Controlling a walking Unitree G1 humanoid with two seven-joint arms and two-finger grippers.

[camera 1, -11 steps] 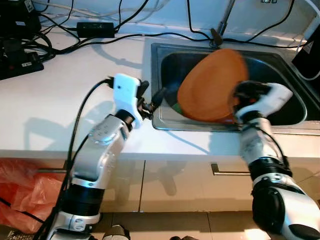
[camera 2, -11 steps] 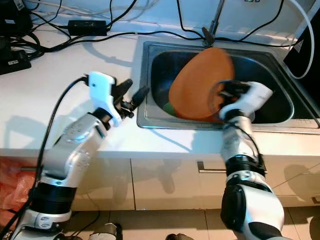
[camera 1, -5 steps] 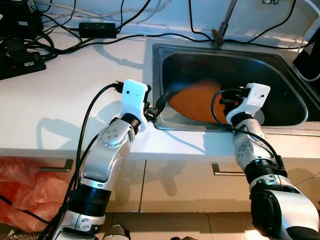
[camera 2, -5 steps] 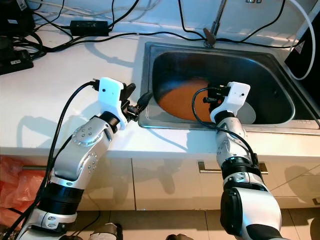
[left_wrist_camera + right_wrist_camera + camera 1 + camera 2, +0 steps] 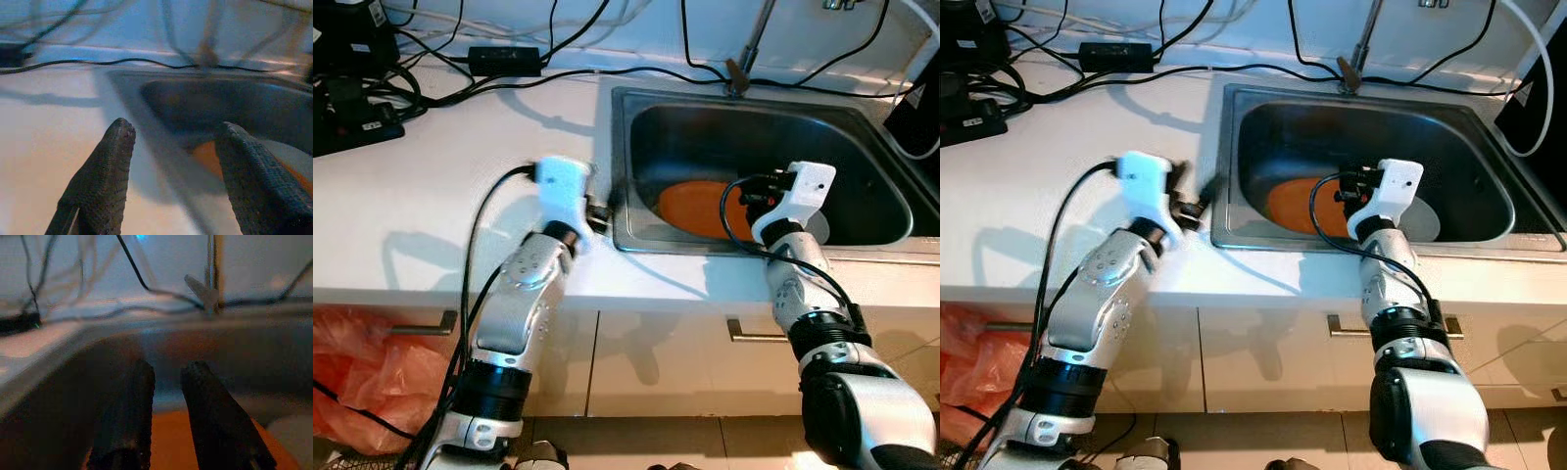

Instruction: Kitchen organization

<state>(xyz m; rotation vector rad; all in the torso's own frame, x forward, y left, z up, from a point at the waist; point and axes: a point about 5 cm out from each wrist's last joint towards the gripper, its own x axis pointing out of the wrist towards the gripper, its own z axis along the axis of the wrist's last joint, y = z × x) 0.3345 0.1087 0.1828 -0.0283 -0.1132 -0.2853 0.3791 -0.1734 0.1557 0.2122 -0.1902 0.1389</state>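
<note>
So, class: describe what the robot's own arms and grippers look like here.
Both arms are jointed silver metal with black collars. Each wrist carries a white block trailing a looped black cable. The left gripper and right gripper each have two long black, finely textured fingers.

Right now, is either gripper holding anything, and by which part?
Nothing is held. The orange plate lies flat in the sink; the right gripper hovers above it with nothing between its fingers, and the left gripper is open over the counter edge.

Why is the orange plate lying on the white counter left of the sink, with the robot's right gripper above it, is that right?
Not quite. The orange plate lies inside the steel sink, on its bottom, not on the white counter. The left eye view shows it there. The right gripper does hang just above it, its fingers close together and holding nothing.
</note>
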